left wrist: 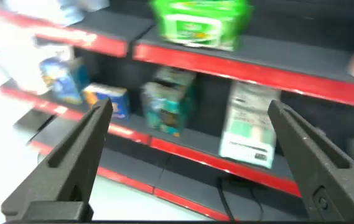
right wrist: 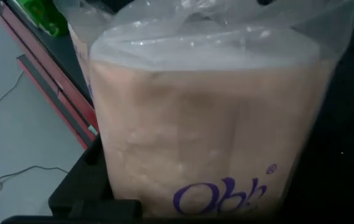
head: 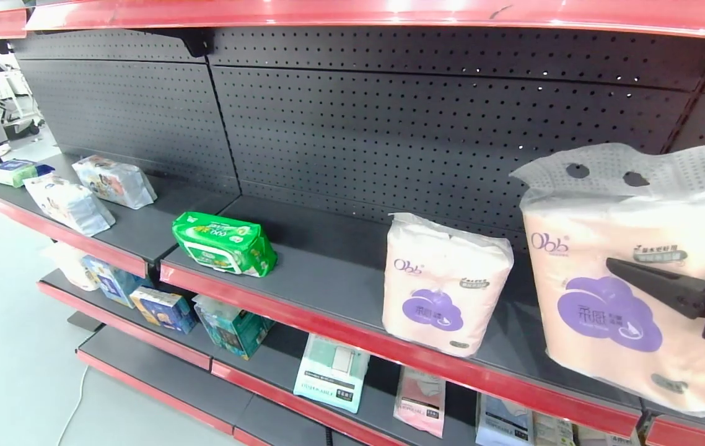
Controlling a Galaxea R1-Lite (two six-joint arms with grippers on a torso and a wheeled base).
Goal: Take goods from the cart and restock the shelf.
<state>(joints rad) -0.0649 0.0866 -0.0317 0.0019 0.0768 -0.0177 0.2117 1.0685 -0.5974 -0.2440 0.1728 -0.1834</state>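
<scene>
Nearest the camera, on the robot's right, the held tissue pack (head: pixel 582 260) hangs in the air before the shelf (head: pixel 340 272). In the head view its lower edge overlaps the red front lip (head: pixel 328 322), and whether it clears that lip cannot be told.

Likely hazards:
- **Slipping:** the wrap is soft and slack, so the pack may sag or slip between the fingers if it is swung quickly.
- **Catching:** if it is carried in too low, its base could catch on the lip and be pulled from the grasp.
- **Toppling a neighbour:** farther in, a second tissue pack (head: pixel 445 282) stands upright near the shelf's front. A sideways drift toward it could topple it over the edge.
- **Green wipes pack:** this pack (head: pixel 223 243), farther left, lies well apart and seems out of danger.

End effectors:
- **Right gripper:** the right gripper (head: pixel 637 275) is closed against the sides of the held pack, with one dark finger pressed across its printed face. The right wrist view shows the wrapped bulk (right wrist: pixel 214 124) seated between the fingers.
- **Left gripper:** the left gripper (left wrist: pixel 189 106) is spread wide, holds nothing and touches nothing. It looks toward the lower shelves.
</scene>
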